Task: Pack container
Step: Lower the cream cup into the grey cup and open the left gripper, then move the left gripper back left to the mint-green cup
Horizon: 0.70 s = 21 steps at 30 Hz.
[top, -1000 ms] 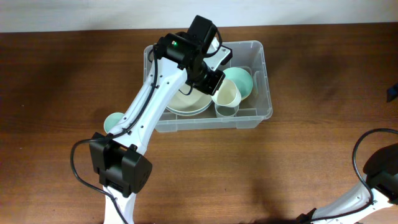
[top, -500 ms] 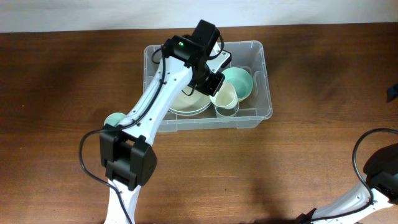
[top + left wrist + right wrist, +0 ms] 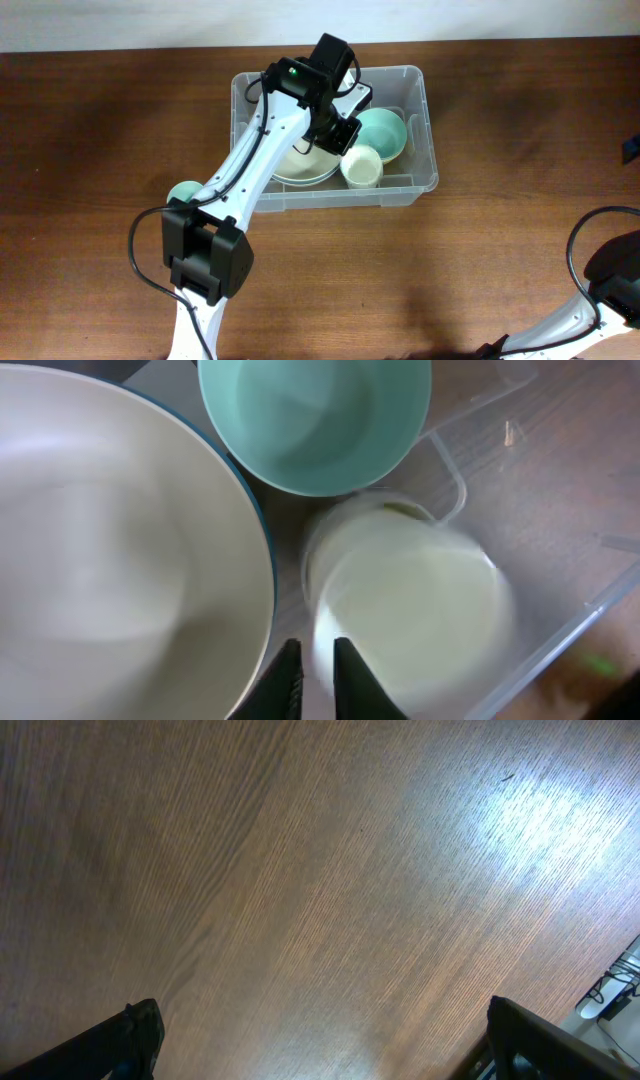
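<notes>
The container (image 3: 432,150) sits at the table's far middle, and the change is inside it. The cream cup (image 3: 361,166), tilted in the left gripper (image 3: 318,660) a moment ago, now stands upright beside the teal bowl (image 3: 383,133). The jaws are narrow around its rim, and I cannot tell if they still pinch. It looks packed. Farther off, the right gripper (image 3: 325,1040) gapes wide over bare wood.

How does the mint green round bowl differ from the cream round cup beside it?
The mint green round bowl is wider than the cream round cup. The bowl is green, the cup cream. The cup sits by the near wall, the bowl behind it. Both sit open side up inside the clear plastic container.
</notes>
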Each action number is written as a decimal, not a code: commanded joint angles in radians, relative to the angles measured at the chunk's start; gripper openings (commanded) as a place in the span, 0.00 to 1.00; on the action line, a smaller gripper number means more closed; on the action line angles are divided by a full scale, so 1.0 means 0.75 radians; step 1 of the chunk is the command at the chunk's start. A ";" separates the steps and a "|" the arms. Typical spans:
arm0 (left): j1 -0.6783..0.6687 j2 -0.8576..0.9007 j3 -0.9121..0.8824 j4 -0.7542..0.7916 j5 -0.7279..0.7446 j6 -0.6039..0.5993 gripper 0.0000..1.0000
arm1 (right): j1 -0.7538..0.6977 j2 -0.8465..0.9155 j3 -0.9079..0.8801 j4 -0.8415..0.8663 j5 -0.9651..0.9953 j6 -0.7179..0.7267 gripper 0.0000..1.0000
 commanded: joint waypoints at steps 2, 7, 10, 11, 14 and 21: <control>-0.002 0.013 -0.002 -0.001 0.001 0.003 0.14 | 0.005 -0.010 -0.007 0.001 0.012 0.001 0.99; -0.002 0.013 -0.002 0.001 0.000 0.003 0.20 | 0.005 -0.010 -0.007 0.001 0.012 0.001 0.99; 0.003 0.013 -0.001 0.016 -0.016 0.003 0.29 | 0.005 -0.010 -0.007 0.001 0.012 0.001 0.99; 0.006 0.013 0.004 0.020 -0.032 0.003 0.31 | 0.005 -0.010 -0.007 0.001 0.012 0.001 0.99; 0.036 0.012 0.056 0.012 -0.109 0.003 0.44 | 0.005 -0.010 -0.007 0.001 0.012 0.001 0.99; 0.198 -0.003 0.403 -0.220 -0.344 -0.069 0.86 | 0.005 -0.010 -0.007 0.001 0.012 0.001 0.99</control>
